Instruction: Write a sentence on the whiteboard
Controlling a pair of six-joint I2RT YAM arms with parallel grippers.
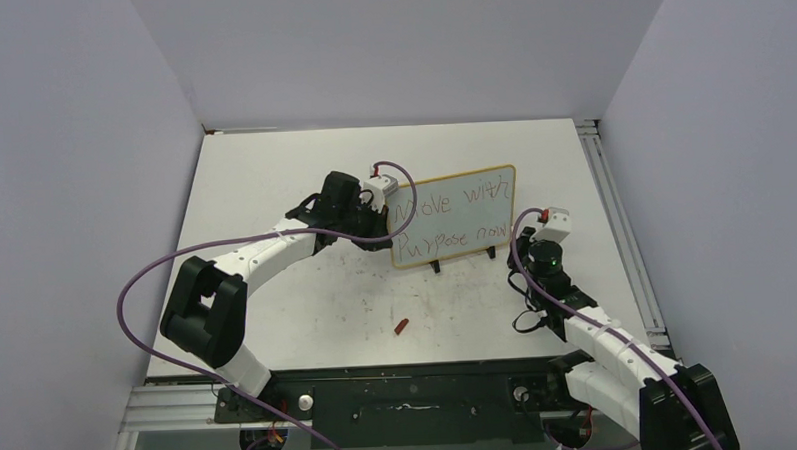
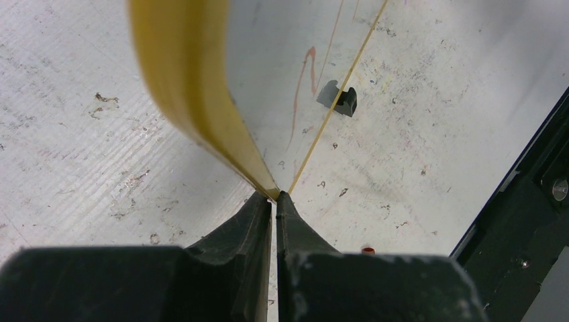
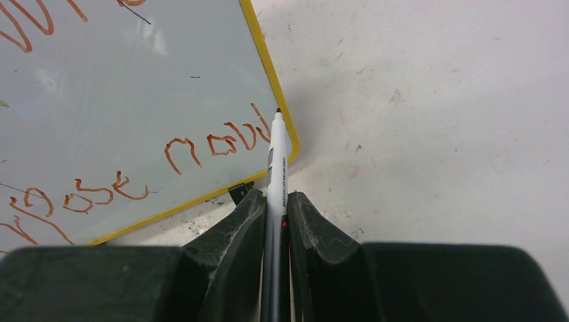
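Right hand (image 3: 276,198) grasping marker (image 3: 278,157); left hand (image 2: 274,200) pinching whiteboard (image 3: 134,87) edge; sentence (image 1: 452,219), 2 lines.

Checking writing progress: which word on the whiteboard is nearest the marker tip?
"now", last word on the lower line, at the whiteboard's bottom-right corner. The marker in the right gripper points at its final stroke; the other words sit left or above.

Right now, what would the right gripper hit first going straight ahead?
The right gripper holds a marker; its tip would first meet the yellow right frame of the whiteboard beside "now", possibly already touching.
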